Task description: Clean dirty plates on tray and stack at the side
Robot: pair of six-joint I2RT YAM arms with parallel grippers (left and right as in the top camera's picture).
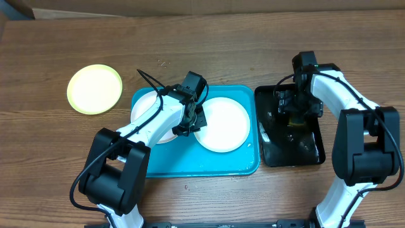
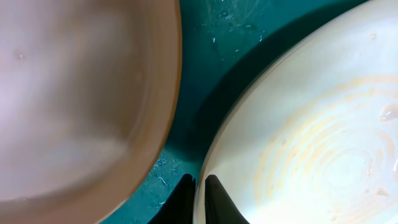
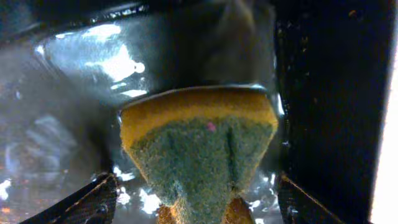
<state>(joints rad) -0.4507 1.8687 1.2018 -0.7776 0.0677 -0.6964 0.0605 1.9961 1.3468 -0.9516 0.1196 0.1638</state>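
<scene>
tray: the turquoise tray [image 1: 235, 166] lies mid-bench [image 1: 253, 50]; the left wrist view shows water drops on its floor.
left plate: white [image 1: 144, 104], lying flat in the tray's 9 o'clock half and largely covered by the left arm [image 1: 149, 123].
right plate: white [image 1: 223, 123], lying flat in the tray from centre toward 3 o'clock. a strip of bare tray floor separates it from the left plate. close up, its face shows faint orange rings and a few drops.
yellow plate: pale yellow-green [image 1: 95, 88], off the tray on the bare bench at the tray's 10 o'clock, well apart from it.
stack: the three plates each lie singly.
left gripper: it [image 1: 185, 128] is low over the tray between the two white plates, at the right plate's 9 o'clock rim. its fingers [image 2: 216, 205] are nearly together with only a thin slit between them, and that rim sits in the slit, so it is pinched on the right plate.
black tray: it [image 1: 307, 155] sits just beside the tray at its 3 o'clock, wet and glossy inside.
sponge: yellow with a green scouring face [image 3: 199, 155], lying in the black tray toward its 12 o'clock end.
right gripper: it [image 3: 196, 208] is over the black tray with its jaws spread wide, one finger on each side of the sponge with a clear gap on both sides. it holds nothing.
</scene>
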